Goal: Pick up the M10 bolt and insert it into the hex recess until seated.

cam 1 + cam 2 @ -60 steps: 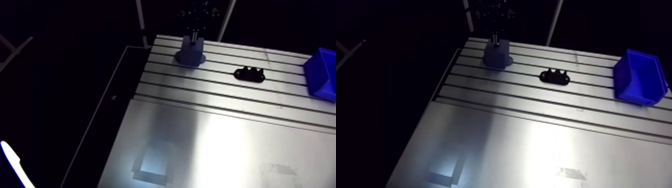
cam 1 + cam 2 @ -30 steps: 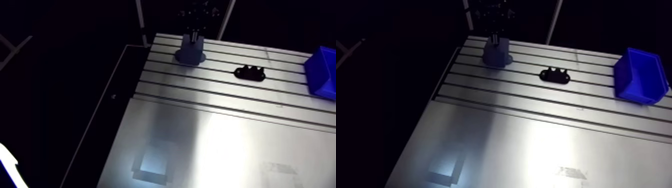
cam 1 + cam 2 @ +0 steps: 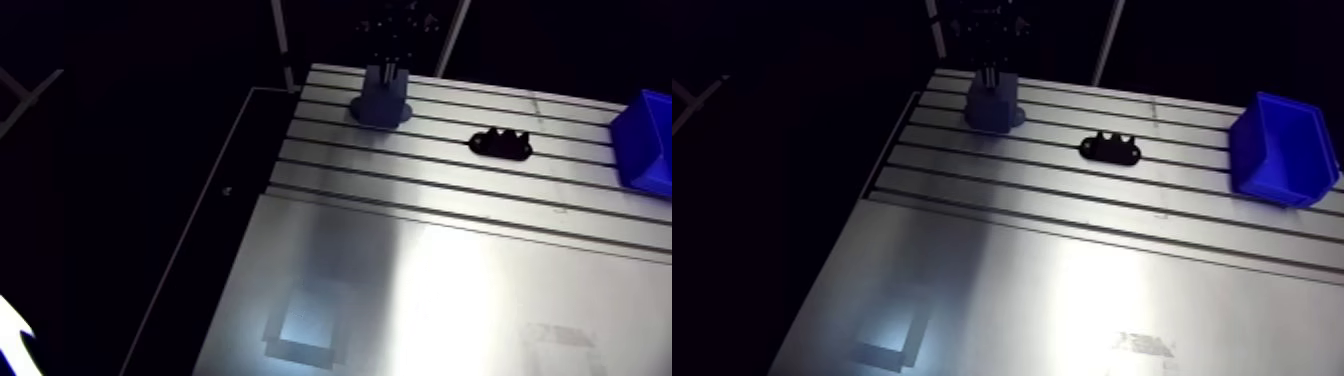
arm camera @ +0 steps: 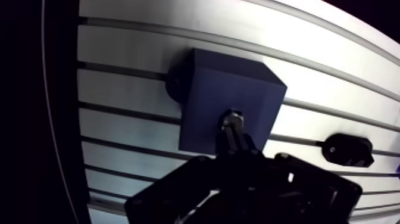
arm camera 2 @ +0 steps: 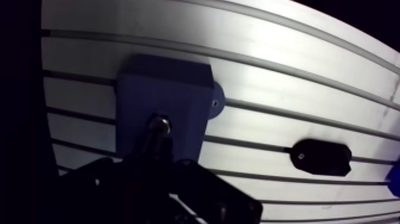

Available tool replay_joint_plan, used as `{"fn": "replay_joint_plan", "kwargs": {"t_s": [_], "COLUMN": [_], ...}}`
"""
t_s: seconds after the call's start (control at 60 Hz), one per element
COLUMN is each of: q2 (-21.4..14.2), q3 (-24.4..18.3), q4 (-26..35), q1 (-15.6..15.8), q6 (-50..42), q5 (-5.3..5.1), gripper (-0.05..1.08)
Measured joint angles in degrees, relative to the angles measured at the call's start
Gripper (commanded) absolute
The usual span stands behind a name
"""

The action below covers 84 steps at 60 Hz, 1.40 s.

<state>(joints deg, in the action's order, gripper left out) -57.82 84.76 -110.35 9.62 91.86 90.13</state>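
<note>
1. At the upper middle of the arm view, the jaws are hanging straight over a blue block point(image 3: 381, 100) that is standing at the far end of the slotted worktop point(image 3: 420, 280).
2. From the wrist, the jaws are looking clamped on the M10 bolt point(image 4: 233, 119). They are gripping it by the shank and pointing its free end down at the block's top face.
3. The bolt is covering the hex recess, so I cannot tell whether it is touching the block or already entering it.
4. Holding the bolt upright and square to that face is probably serving to line it up with the recess for a straight push.
5. A round base tab point(image 5: 214, 102) on the block is lying over a slot. It is likely fastening the block so that it is not shifting under that push.
6. A black bracket point(image 3: 500, 146) is lying flat to the right of the block, well apart from it. A blue bin point(image 3: 1280, 150) is sitting at the right edge of the frame, and both are keeping out of the insertion path.
7. Counting: one bolt, one block, one bracket and one bin are showing.
</note>
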Motion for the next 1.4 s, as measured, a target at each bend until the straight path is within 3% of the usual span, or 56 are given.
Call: {"fn": "replay_joint_plan", "kwargs": {"t_s": [1.4], "q2": [0.5], "q3": [0.0], "q4": [0.0], "q1": [0.0], "q6": [0.1], "q5": [0.00], "gripper": [1.07]}}
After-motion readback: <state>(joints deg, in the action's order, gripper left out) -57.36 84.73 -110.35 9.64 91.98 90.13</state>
